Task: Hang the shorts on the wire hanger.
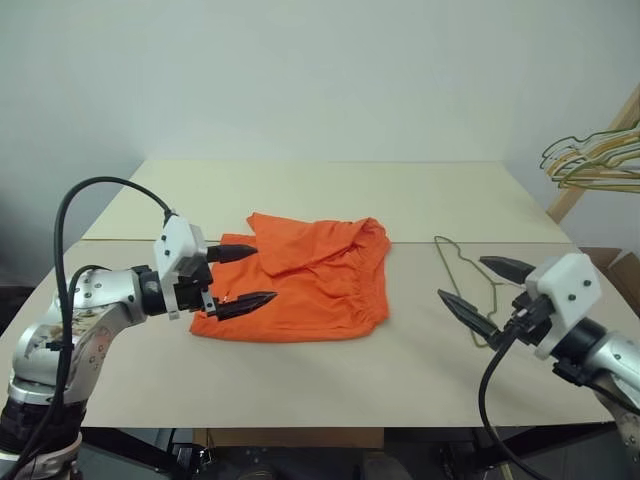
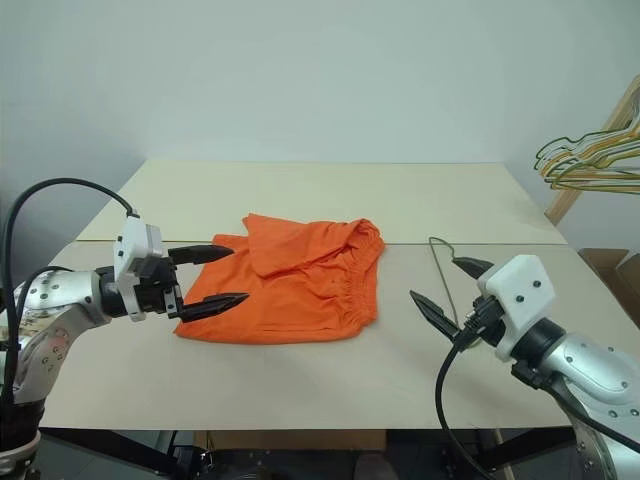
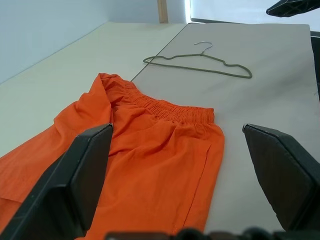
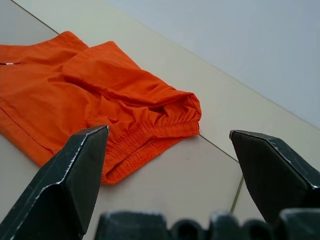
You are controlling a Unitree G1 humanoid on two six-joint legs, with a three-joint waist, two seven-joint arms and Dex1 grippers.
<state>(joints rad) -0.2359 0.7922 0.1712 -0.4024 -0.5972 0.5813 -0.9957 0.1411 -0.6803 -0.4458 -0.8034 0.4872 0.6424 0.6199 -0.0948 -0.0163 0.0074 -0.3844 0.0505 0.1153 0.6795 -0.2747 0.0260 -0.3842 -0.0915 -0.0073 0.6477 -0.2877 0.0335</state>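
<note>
Both of my grippers hang above the table (image 1: 300, 380) with fingers spread wide and nothing between them. The shorts (image 1: 310, 280) lie crumpled flat near the middle of the table, gathered waistband turned toward its right edge. My left gripper (image 1: 240, 275) hovers over the shorts' left end. The wire hanger (image 1: 462, 285) lies flat between the shorts and the right edge, just beside my right gripper (image 1: 485, 287). Off the far right corner hangs a bunch of hangers (image 1: 595, 160).

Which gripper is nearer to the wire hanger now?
Right. The right gripper hovers just over the wire hanger; the left gripper is across the shorts.
</note>
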